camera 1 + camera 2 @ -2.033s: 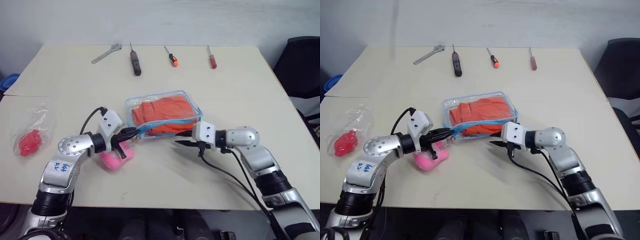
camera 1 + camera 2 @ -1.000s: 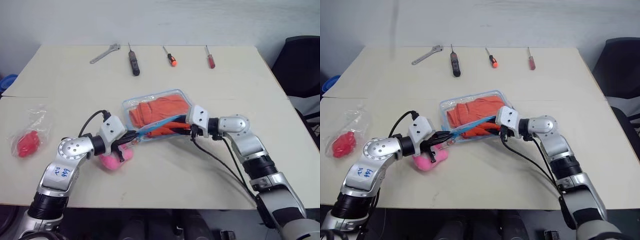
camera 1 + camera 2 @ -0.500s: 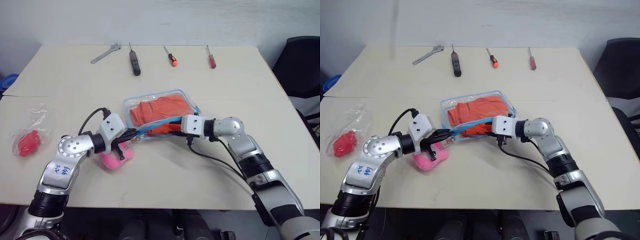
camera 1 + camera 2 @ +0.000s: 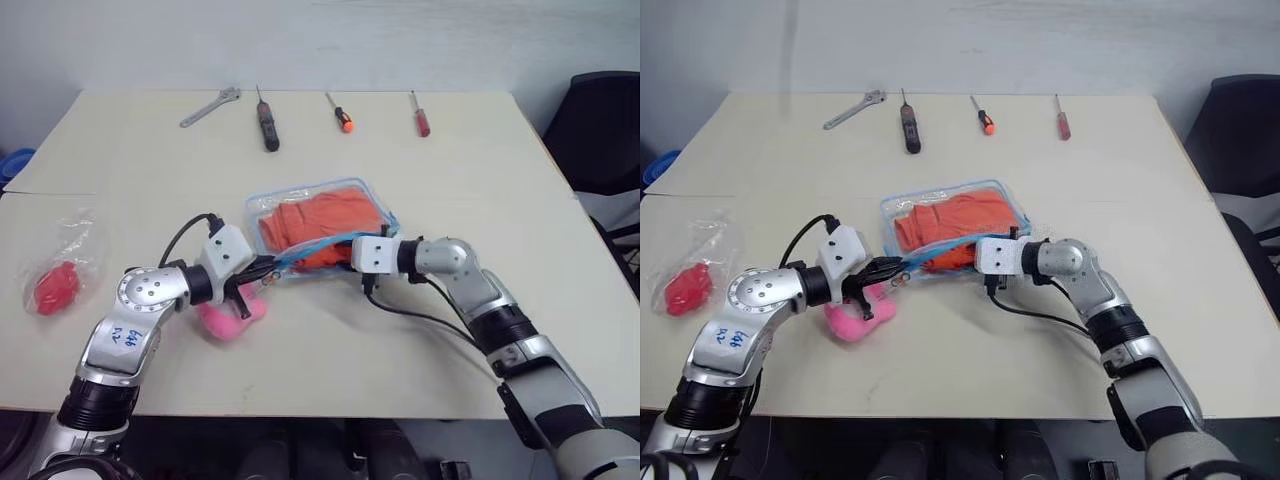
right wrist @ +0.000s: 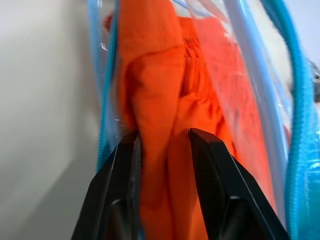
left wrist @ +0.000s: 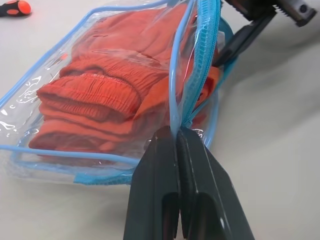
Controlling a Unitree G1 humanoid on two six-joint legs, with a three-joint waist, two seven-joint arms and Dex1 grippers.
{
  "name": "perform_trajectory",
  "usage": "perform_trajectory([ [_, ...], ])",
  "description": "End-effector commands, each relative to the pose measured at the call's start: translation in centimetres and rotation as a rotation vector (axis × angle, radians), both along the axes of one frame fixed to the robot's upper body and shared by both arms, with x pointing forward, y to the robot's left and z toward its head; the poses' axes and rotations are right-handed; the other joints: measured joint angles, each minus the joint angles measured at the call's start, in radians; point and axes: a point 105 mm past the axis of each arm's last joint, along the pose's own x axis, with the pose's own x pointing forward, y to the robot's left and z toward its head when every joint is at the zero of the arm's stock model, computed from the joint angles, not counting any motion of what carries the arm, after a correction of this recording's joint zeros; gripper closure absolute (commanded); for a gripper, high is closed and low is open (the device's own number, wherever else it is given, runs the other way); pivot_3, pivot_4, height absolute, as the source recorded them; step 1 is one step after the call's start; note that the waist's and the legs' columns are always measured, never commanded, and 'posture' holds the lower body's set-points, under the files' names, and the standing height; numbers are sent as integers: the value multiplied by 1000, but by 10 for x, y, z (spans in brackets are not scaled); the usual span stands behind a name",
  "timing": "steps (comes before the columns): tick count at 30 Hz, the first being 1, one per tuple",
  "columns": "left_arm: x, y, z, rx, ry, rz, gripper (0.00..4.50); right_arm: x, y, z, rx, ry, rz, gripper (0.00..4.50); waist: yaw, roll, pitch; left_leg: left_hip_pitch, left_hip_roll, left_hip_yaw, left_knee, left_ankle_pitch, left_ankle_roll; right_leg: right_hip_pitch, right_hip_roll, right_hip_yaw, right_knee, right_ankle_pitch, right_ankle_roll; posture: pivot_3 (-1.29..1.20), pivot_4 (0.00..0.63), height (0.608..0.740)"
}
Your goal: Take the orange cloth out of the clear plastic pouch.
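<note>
Near the left edge of the pale beige table (image 4: 470, 170) lay a small thin clear bag with a red item inside (image 4: 60, 280). Further right, near the front edge, a pink plush charm (image 4: 230, 318) rested on the table, just under the left gripper (image 6: 178, 134). The two black fingers of this gripper were pressed together on the light blue zip edge of the clear plastic pouch with blue trim (image 4: 262, 210), at the pouch's near left corner, and held that edge a little raised.

The pouch lay about in the middle of the table, with its open mouth facing the front edge. Inside it was the bright orange ribbed cloth (image 4: 320, 222), folded and still almost fully in the pouch; only a part of it bulged at the mouth.

From the right, the right gripper (image 5: 164, 137) reached into the open mouth of the pouch. Its fingers were partly apart, with a fold of the orange cloth between them, and both fingers touched the fabric.

Along the back edge of the table lay four tools in a row: a silver wrench (image 4: 211, 107), a dark-handled screwdriver (image 4: 268, 124), a screwdriver with orange and black handle (image 4: 341, 113), and a red-handled screwdriver (image 4: 420, 115).
</note>
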Motion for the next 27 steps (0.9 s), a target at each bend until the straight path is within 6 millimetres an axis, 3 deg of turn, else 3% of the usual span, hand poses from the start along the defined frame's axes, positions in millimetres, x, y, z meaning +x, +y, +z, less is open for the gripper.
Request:
perform_trajectory([
  [1, -2, -6, 12, 1, -50, -31, 4500, 8, 1, 1, -38, -68, -22, 2981, -1, 0, 0, 0, 0, 0, 0, 0, 0, 0, 0, 0, 0, 0, 0, 0, 150, 740],
  [6, -2, -6, 12, -2, -53, -31, 4500, 19, -1, -6, -55, -68, -75, 2981, -9, 0, 0, 0, 0, 0, 0, 0, 0, 0, 0, 0, 0, 0, 0, 0, 150, 740],
  [11, -1, -7, 13, -26, -49, -20, 4500, 18, 3, -12, -51, -29, -63, 4490, -19, 0, 0, 0, 0, 0, 0, 0, 0, 0, 0, 0, 1, 0, 0, 0, 150, 740],
  [20, 19, -21, 31, -227, -24, 71, 4500, -4, 9, -5, -68, -108, 79, 4490, -16, 0, 0, 0, 0, -1, 1, 0, 0, 1, 0, -1, 1, 0, 0, 0, 150, 740],
  [27, 38, -6, 10, -54, -65, 172, 4500, -32, -4, 28, 31, -164, 146, 4490, -20, 0, 0, 0, 0, -1, 0, 0, 0, 0, 0, -1, 1, 0, 0, 0, 150, 740],
])
